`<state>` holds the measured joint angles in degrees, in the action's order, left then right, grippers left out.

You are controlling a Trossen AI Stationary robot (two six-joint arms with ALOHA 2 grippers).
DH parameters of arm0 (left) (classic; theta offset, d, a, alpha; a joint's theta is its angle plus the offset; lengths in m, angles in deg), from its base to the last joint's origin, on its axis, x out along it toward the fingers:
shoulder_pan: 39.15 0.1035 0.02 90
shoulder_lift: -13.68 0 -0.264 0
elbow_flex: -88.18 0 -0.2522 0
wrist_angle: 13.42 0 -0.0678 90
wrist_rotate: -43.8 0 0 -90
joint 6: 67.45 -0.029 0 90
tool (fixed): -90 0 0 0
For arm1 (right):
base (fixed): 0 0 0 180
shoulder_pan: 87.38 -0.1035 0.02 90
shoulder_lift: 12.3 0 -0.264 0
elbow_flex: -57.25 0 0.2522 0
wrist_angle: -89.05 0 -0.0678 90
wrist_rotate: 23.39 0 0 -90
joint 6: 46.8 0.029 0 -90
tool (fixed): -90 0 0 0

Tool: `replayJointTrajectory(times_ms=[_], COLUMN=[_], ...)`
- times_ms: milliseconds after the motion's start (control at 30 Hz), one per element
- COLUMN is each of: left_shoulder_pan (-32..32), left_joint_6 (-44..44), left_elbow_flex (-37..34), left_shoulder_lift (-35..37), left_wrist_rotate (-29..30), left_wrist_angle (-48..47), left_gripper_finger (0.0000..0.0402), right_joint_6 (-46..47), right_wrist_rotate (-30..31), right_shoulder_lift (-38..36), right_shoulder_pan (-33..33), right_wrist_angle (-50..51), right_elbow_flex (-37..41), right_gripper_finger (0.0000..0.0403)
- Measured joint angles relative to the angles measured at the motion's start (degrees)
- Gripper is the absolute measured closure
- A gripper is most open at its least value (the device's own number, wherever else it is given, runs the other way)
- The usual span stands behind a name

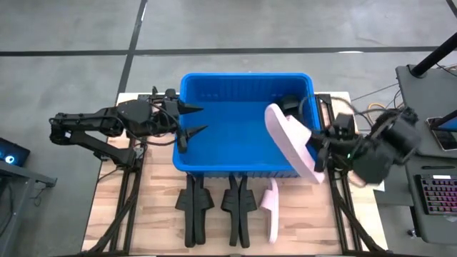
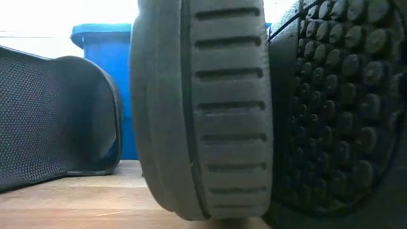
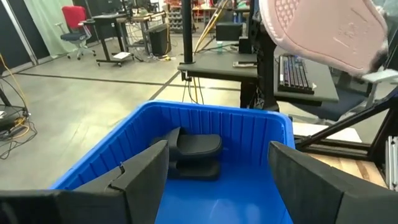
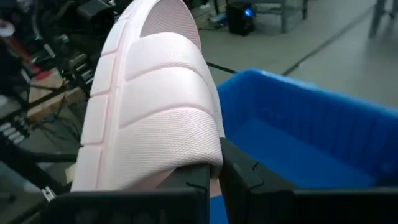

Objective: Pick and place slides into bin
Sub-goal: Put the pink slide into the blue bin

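Note:
The blue bin (image 1: 243,153) stands mid-table, and two black slides lie inside against its right wall. My right gripper (image 1: 319,148) is shut on a pale pink slide (image 1: 291,137), which is raised over the bin's right side. My left gripper (image 1: 202,119) hovers open above the bin's left wall, pointing into the bin with nothing between its fingers. In front of the bin, four black slides (image 1: 194,207) (image 1: 239,205) and a second pink slide (image 1: 270,208) stand on their edges on the table. My right gripper pinches the pink slide by the edge of its broad textured strap (image 4: 202,158) between its two fingers. The fingers come roughly level from the table's right side. The slide is lifted clear and tilted, its sole reaching up and away from the fingers over the bin's right rim.
The low view is filled by the black slides' soles (image 2: 203,108), with the bin (image 2: 102,57) behind them. Desks with a keyboard (image 1: 435,193) stand to the right of the table. The wooden table top (image 1: 161,214) shows bare at the near left.

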<state>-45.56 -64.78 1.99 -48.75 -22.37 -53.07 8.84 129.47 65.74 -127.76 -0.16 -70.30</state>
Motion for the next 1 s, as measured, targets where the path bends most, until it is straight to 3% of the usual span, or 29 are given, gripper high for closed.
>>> replayJointTrajectory(times_ms=[100, 233, 600, 833, 1000], left_shoulder_pan=[0.02, 0.0, 0.01, 0.02, 0.02], left_joint_6=[0.05, 1.53, 3.02, 3.04, 3.03], left_elbow_flex=[0.0, 0.0, 0.0, 0.0, 0.0], left_shoulder_lift=[0.8, 1.63, 2.38, 2.38, 2.52], left_wrist_rotate=[-0.01, -0.01, 0.0, -0.02, 0.0], left_wrist_angle=[0.13, -0.1, -0.1, -0.45, -0.41], left_gripper_finger=[0.0143, 0.0143, 0.0143, 0.0143, 0.0143], right_joint_6=[-8.53, -12.5, -12.61, -9.36, -14.42], right_wrist_rotate=[-3.07, -5.04, -14.48, -19.79, -21.3], right_shoulder_lift=[-0.02, 0.0, 4.72, 11.11, 15.95], right_shoulder_pan=[4.64, 10.64, 27.66, 38.83, 43.71], right_wrist_angle=[-2.44, -2.27, 2.67, 13.34, 12.59], right_elbow_flex=[-2.82, -4.01, -3.24, -3.19, -2.87], right_gripper_finger=[0.039, 0.039, 0.0391, 0.0391, 0.0391])
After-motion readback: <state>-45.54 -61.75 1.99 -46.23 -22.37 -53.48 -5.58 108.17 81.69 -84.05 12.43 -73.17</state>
